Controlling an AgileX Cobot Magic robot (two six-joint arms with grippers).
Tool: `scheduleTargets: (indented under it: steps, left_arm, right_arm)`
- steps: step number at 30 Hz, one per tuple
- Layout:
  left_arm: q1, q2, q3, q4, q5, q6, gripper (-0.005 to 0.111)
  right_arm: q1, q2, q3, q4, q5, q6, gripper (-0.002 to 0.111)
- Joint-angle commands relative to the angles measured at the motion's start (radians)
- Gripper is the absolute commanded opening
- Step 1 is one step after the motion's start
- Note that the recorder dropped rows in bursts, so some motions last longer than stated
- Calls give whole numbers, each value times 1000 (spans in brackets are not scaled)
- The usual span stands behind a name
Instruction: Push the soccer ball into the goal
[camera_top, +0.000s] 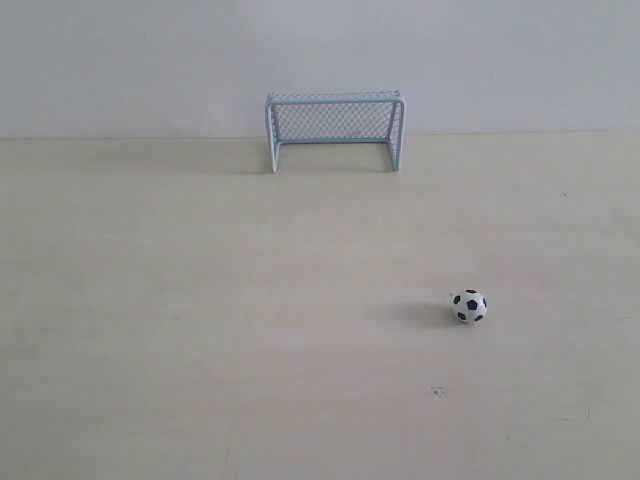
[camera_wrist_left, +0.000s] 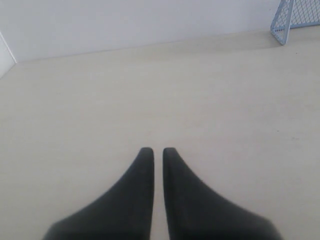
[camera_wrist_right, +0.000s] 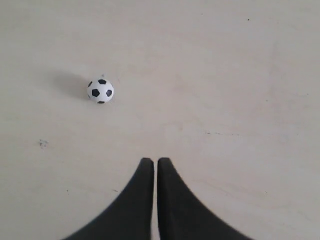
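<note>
The soccer ball (camera_top: 469, 306) rests on the pale wooden table at the right of the exterior view, well in front of the goal (camera_top: 334, 130), whose mouth faces the table front. Neither arm shows in the exterior view. In the right wrist view my right gripper (camera_wrist_right: 152, 161) is shut with nothing in it, and the ball (camera_wrist_right: 100, 91) lies ahead of it and off to one side, apart from the fingers. My left gripper (camera_wrist_left: 155, 149) is shut and empty over bare table; a corner of the goal (camera_wrist_left: 294, 20) shows far off.
A plain white wall runs behind the goal along the table's back edge (camera_top: 120, 138). A small dark speck (camera_top: 437, 391) marks the wood in front of the ball.
</note>
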Motion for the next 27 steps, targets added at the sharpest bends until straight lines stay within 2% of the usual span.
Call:
scheduleTargets:
  steps: [1, 13, 27]
  left_arm:
    - [-8, 6, -4, 0, -5, -9, 6]
    - [-8, 6, -4, 0, -5, -9, 6]
    - [-8, 6, -4, 0, -5, -9, 6]
  right_arm:
    - [-5, 81, -23, 7, 19, -54, 0]
    - [-3, 246, -28, 71, 37, -176, 0]
    - [1, 379, -119, 75, 156, -289, 0]
